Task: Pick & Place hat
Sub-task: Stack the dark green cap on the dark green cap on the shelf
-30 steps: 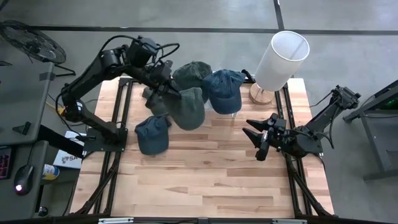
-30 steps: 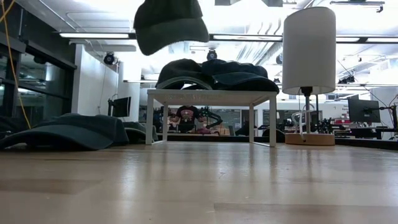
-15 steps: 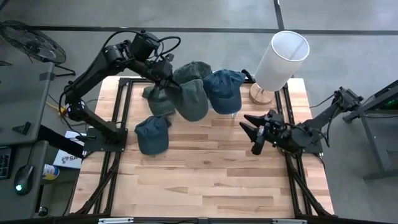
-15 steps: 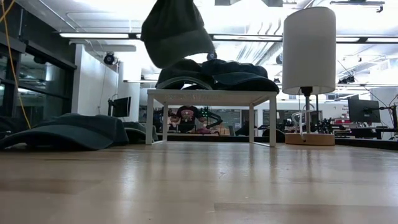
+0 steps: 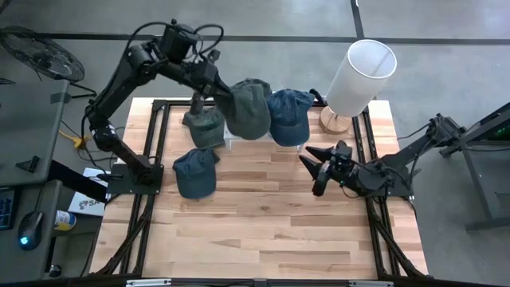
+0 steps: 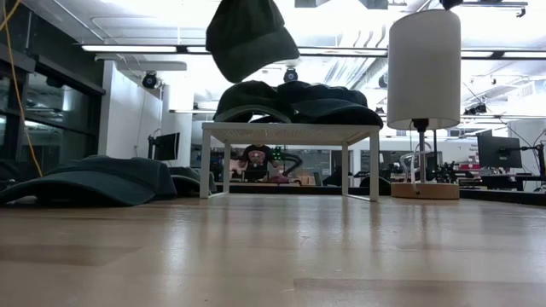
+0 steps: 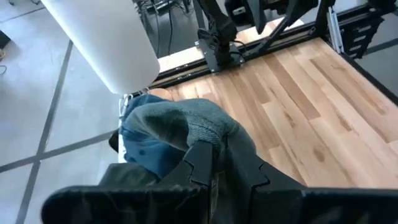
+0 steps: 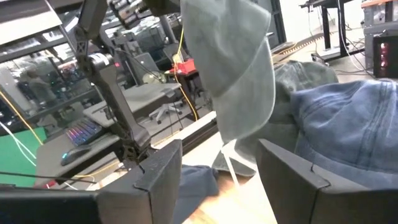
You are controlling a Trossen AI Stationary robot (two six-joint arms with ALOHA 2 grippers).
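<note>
Hanging above the stand (image 6: 290,130) on the wood table (image 5: 271,231), a green hat (image 5: 249,110) is pinched by the left gripper (image 5: 213,94), while the right gripper (image 5: 320,166), near the lamp (image 5: 360,73), is held open.

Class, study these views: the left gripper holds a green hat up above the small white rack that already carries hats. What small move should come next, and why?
Probably a short lowering. The left gripper is shut on the green hat, which hangs above the white rack and the two hats already there, not resting on them. The right gripper waits open beside the lamp.
</note>
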